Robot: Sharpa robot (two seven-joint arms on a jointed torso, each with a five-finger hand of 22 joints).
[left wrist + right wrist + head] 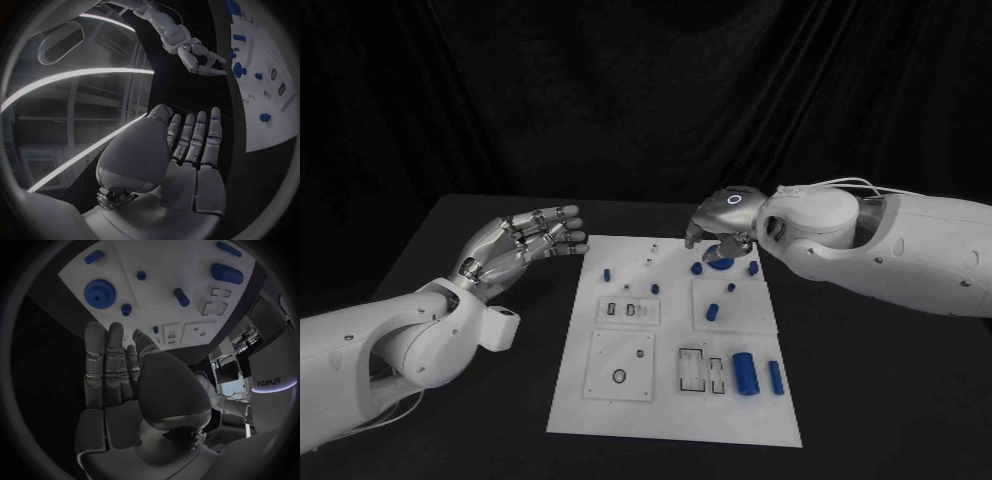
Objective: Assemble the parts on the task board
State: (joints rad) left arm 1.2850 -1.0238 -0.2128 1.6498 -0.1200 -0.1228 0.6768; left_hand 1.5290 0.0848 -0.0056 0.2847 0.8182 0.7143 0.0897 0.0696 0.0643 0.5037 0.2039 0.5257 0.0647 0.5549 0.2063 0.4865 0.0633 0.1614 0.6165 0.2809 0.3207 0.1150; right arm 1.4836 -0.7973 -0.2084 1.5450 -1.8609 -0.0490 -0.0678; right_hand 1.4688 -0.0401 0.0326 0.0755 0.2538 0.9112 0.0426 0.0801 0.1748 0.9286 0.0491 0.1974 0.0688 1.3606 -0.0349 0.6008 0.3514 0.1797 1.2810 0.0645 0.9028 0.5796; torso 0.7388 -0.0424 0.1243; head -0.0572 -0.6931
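The white task board (668, 400) lies in the middle of the black table. A blue gear (720, 263) sits near its far edge, with small blue pegs (609, 272) around it. A thick blue cylinder (746, 372) and a thin blue bar (776, 377) lie at the near right. My right hand (723, 225) hovers just above the gear with its fingers pointing down and nothing in them. In the right wrist view its fingers (106, 365) are extended, short of the gear (98, 291). My left hand (524, 245) is open beside the board's far left corner, holding nothing.
A black curtain closes off the back. Bare black table (877, 400) lies to the right of the board, and more to its left, where my left forearm (401, 340) reaches in. Several empty slots (692, 370) are cut in the board's near half.
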